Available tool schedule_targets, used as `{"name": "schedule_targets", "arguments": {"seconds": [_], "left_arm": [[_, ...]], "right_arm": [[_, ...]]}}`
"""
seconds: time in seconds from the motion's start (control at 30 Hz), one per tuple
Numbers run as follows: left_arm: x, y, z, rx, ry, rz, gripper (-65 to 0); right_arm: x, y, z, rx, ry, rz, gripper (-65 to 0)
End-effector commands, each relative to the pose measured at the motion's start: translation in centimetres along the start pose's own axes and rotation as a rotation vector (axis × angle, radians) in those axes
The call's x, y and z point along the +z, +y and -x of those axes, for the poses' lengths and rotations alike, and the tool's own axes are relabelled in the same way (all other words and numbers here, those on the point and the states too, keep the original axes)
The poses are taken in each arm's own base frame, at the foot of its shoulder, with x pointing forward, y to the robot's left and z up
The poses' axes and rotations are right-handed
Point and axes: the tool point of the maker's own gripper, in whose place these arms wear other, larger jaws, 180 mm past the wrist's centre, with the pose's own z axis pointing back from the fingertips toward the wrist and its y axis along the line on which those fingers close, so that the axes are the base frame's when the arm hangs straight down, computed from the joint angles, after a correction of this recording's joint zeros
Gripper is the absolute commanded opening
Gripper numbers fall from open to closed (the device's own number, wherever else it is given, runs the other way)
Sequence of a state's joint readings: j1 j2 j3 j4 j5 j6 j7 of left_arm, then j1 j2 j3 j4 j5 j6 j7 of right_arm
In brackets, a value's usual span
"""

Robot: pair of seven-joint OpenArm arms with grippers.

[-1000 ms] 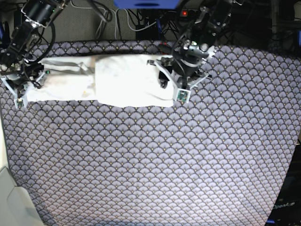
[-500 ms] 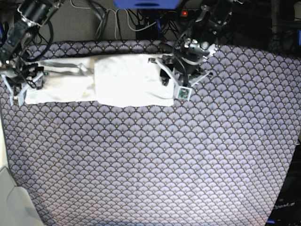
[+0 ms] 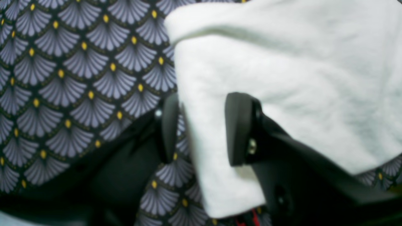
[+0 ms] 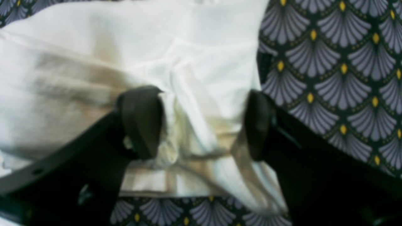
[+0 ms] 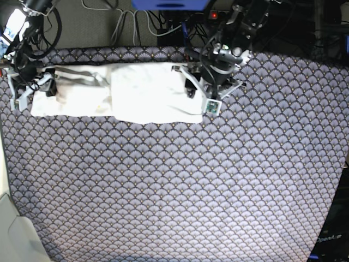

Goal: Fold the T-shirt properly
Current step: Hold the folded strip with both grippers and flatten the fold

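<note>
Fabric lies in a long white band across the far edge of my surface [image 5: 174, 180], which wears a cloth of grey fan scales with yellow dots: that band is the T-shirt [image 5: 136, 93], plain side up, its middle doubled into a thicker, brighter block and a thinner stretch running off toward my right arm's end. My left gripper [image 3: 201, 128] sits at the shirt's other end, and my left wrist view shows its jaws standing apart, one pad high above the patterned cloth just beside the shirt's edge and the other [image 3: 238, 128] above the white cotton, so the edge runs between them without being pinched. My right gripper [image 4: 204, 122] is spread wide over a bunched, creased corner of the shirt (several hems stacked there), one pad [image 4: 141, 121] hovering above the folds and the other above the hem where white meets the scale pattern; nothing is clamped.
</note>
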State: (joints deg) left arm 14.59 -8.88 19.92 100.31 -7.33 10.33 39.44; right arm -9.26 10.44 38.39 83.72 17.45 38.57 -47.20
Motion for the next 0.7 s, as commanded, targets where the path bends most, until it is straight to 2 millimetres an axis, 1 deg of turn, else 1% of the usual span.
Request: {"name": "schedule_targets", "arguments": {"seconds": [0.0, 0.2, 0.23, 0.27, 0.33, 0.5, 0.57, 0.6, 0.67], "left_arm": [[0.2, 0.0, -1.1, -0.001, -0.04, 0.001, -40.3], [0.2, 0.0, -1.1, -0.002, -0.04, 0.0, -40.3], [0.2, 0.0, -1.1, -0.002, -0.04, 0.0, -40.3], [0.2, 0.0, -1.1, -0.001, -0.04, 0.001, -40.3], [0.2, 0.0, -1.1, -0.001, -0.04, 0.001, -40.3], [0.2, 0.0, -1.1, -0.002, -0.04, 0.0, -40.3], [0.2, 0.0, -1.1, -0.004, -0.04, -0.001, -40.3], [0.2, 0.0, -1.1, -0.004, -0.04, -0.001, -40.3], [0.2, 0.0, -1.1, -0.001, -0.04, 0.001, -40.3]], "right_arm": [[-0.1, 0.5, 0.8, 0.027, 0.049, -0.021, -21.9], [-0.2, 0.6, 0.9, 0.025, 0.05, -0.023, -22.7], [-0.2, 0.7, 0.9, 0.024, 0.05, -0.024, -24.0], [-0.2, 0.7, 0.9, 0.023, 0.049, -0.025, -26.2], [-0.2, 0.8, 0.9, 0.022, 0.051, -0.026, -33.1], [-0.1, 0.8, 1.9, 0.023, 0.108, -0.025, -54.1], [-0.1, 0.7, 1.9, 0.025, 0.113, -0.024, -62.3], [-0.1, 0.7, 1.8, 0.027, 0.109, -0.023, -65.0], [0.0, 0.5, 1.5, 0.031, 0.1, -0.019, -65.0]]}}
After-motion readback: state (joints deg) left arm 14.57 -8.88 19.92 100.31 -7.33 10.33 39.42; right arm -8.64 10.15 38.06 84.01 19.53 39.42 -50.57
